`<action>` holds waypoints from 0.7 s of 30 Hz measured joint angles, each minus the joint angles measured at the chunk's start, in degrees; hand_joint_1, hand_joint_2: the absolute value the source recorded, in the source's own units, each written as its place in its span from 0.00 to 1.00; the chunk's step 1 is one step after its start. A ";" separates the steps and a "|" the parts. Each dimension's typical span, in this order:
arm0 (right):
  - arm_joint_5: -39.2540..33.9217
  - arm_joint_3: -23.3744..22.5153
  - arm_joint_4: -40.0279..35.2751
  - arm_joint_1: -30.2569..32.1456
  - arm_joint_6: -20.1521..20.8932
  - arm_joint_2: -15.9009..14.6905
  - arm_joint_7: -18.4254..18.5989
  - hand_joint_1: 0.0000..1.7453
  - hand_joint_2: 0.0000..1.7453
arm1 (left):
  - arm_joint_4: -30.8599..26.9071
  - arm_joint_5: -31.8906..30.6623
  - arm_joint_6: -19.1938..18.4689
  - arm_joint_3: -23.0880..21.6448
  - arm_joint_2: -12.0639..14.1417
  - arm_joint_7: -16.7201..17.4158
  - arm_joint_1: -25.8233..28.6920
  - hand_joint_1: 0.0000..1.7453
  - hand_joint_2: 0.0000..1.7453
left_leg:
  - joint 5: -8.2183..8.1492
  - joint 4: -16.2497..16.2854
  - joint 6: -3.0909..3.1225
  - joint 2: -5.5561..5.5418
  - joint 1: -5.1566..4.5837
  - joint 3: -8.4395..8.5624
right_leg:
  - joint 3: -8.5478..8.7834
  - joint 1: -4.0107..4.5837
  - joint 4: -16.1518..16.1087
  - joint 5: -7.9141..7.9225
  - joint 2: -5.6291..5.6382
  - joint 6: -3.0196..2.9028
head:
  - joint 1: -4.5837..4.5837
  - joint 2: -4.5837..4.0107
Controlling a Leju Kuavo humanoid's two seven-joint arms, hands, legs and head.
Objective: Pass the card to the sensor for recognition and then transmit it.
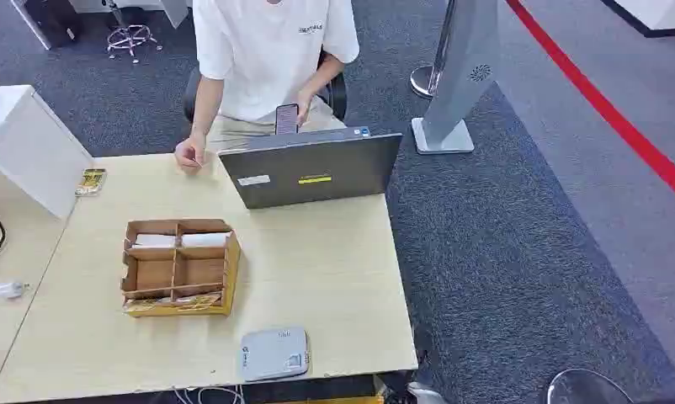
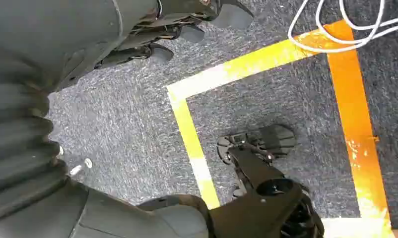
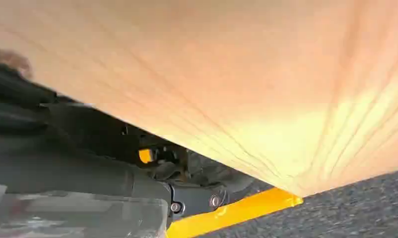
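A brown cardboard organiser (image 1: 181, 268) stands on the light wooden table (image 1: 334, 269). White cards (image 1: 183, 240) lie in its two far compartments, and a yellow patterned card (image 1: 172, 303) lies along its near side. The flat grey-white sensor (image 1: 273, 353) rests near the table's front edge. My left hand (image 2: 63, 59) hangs over the carpet floor, its dark fingers (image 2: 187, 30) spread apart from the thumb with nothing between them. My right hand (image 3: 63, 153) is a dark blurred shape beside a tan table surface, and its fingers are too unclear to read.
An open grey laptop (image 1: 310, 170) stands at the far side, with a seated person (image 1: 267, 59) behind it holding a phone. A white box (image 1: 31, 147) and a small patterned card (image 1: 91, 180) are at the far left. Yellow and orange floor tape (image 2: 187, 129) and white cables (image 2: 346, 29) lie below.
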 joint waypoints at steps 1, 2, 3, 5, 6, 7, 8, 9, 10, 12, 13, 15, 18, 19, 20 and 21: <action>-1.22 0.55 0.20 -0.53 -0.57 0.16 0.05 0.00 1.00 | 0.22 -0.91 -0.04 0.91 -0.11 -0.20 -0.28 0.00 1.00 | 0.01 0.00 -0.01 0.03 0.00 0.00 | 0.00 0.00 0.01 0.02 0.03 -0.02 | -0.02 0.00; -2.42 1.01 0.44 -0.97 -1.14 0.37 0.13 0.00 1.00 | 0.40 -1.80 -0.11 1.74 -0.37 -0.42 -0.56 0.00 1.00 | 0.00 0.00 -0.01 0.07 0.00 0.00 | -0.03 0.00 0.01 0.05 0.05 -0.07 | -0.02 0.00; -3.75 1.56 0.72 -1.45 -1.78 0.55 0.13 0.00 1.00 | 0.57 -2.79 -0.20 2.68 -0.52 -0.57 -0.90 0.00 1.00 | 0.00 0.00 -0.01 0.14 0.00 -0.01 | -0.05 0.00 0.01 0.06 0.09 -0.08 | -0.02 0.00; -6.40 2.65 1.29 -2.48 -3.04 0.94 0.15 0.00 1.00 | 0.99 -4.75 -0.42 4.47 -0.92 -0.92 -1.57 0.00 1.00 | 0.00 0.00 -0.02 0.24 0.02 -0.02 | -0.11 0.00 0.01 0.11 0.15 -0.15 | -0.02 0.00; -7.77 3.26 1.64 -2.94 -3.66 1.18 0.18 0.00 1.00 | 1.18 -5.76 -0.48 5.60 -1.09 -1.14 -1.92 0.00 1.00 | 0.01 0.00 -0.02 0.32 0.03 -0.04 | -0.15 0.00 0.01 0.14 0.19 -0.20 | -0.02 0.00; -9.09 3.83 1.92 -3.33 -4.29 1.38 0.35 0.00 1.00 | 1.36 -6.77 -0.57 6.47 -1.20 -1.31 -2.24 0.00 1.00 | 0.02 0.00 -0.04 0.37 0.03 -0.08 | -0.19 0.00 0.03 0.16 0.22 -0.22 | 0.00 0.00; -10.23 4.31 2.21 -3.77 -4.87 1.58 0.44 0.00 1.00 | 1.49 -7.61 -0.59 7.34 -1.46 -1.51 -2.52 0.00 1.00 | 0.06 0.00 -0.10 0.44 0.04 -0.10 | -0.25 0.01 0.05 0.19 0.29 -0.26 | -0.02 0.00; -11.56 4.88 2.56 -4.29 -5.47 1.84 0.53 0.00 1.00 | 1.69 -8.60 -0.59 8.25 -1.61 -1.70 -2.87 0.00 1.00 | 0.09 -0.01 -0.16 0.50 0.04 -0.14 | -0.33 0.01 0.10 0.24 0.34 -0.31 | -0.02 0.00; -12.78 5.36 2.87 -4.81 -6.10 2.06 0.57 0.00 1.00 | 1.86 -9.54 -0.61 9.06 -1.77 -1.82 -3.20 0.00 1.00 | 0.11 -0.01 -0.19 0.56 0.04 -0.21 | -0.42 0.01 0.13 0.31 0.40 -0.39 | -0.02 0.00; -15.36 6.48 3.54 -5.71 -7.28 2.52 0.70 0.00 1.00 | 2.19 -11.46 -0.77 10.83 -2.12 -2.25 -3.82 0.00 1.00 | 0.20 -0.01 -0.31 0.63 0.04 -0.33 | -0.68 0.02 0.23 0.41 0.50 -0.48 | 0.00 0.00; -16.30 6.94 3.85 -5.83 -7.74 2.58 0.74 0.00 1.00 | 2.30 -12.24 -0.83 11.66 -2.25 -2.41 -3.99 0.00 1.00 | 0.23 -0.01 -0.36 0.71 0.04 -0.36 | -0.82 0.01 0.27 0.45 0.59 -0.50 | -0.04 0.00; -15.92 6.93 3.96 -5.74 -7.78 2.58 0.72 0.00 1.00 | 2.30 -11.94 -0.94 11.52 -2.23 -2.40 -3.87 0.00 1.00 | 0.27 -0.01 -0.42 0.74 0.05 -0.35 | -0.87 0.01 0.30 0.48 0.62 -0.53 | -0.04 0.00; -12.89 6.80 4.00 -5.15 -6.78 2.47 0.55 0.00 1.00 | 2.30 -9.58 -0.90 10.93 -2.08 -2.23 -3.24 0.00 1.00 | 0.33 -0.02 -0.49 0.73 0.09 -0.32 | -0.89 0.04 0.35 0.48 0.61 -0.54 | -0.02 0.00; -11.71 6.56 3.98 -4.88 -6.15 2.39 0.50 0.00 1.00 | 2.30 -8.70 -0.72 10.45 -1.90 -2.19 -3.02 0.00 1.00 | 0.35 -0.03 -0.53 0.73 0.10 -0.32 | -0.90 0.05 0.38 0.47 0.61 -0.55 | -0.02 0.00; -10.52 6.25 3.98 -4.60 -5.51 2.25 0.46 0.00 1.00 | 2.30 -7.85 -0.66 9.95 -1.83 -1.94 -2.83 0.00 1.00 | 0.35 -0.04 -0.53 0.73 0.11 -0.32 | -0.90 0.06 0.39 0.46 0.61 -0.57 | -0.02 0.00; -9.16 5.86 3.94 -4.27 -4.76 2.10 0.37 0.00 1.00 | 2.30 -6.87 -0.59 9.34 -1.66 -1.68 -2.63 0.00 1.00 | 0.35 -0.04 -0.54 0.72 0.12 -0.31 | -0.90 0.07 0.39 0.45 0.61 -0.57 | -0.02 0.00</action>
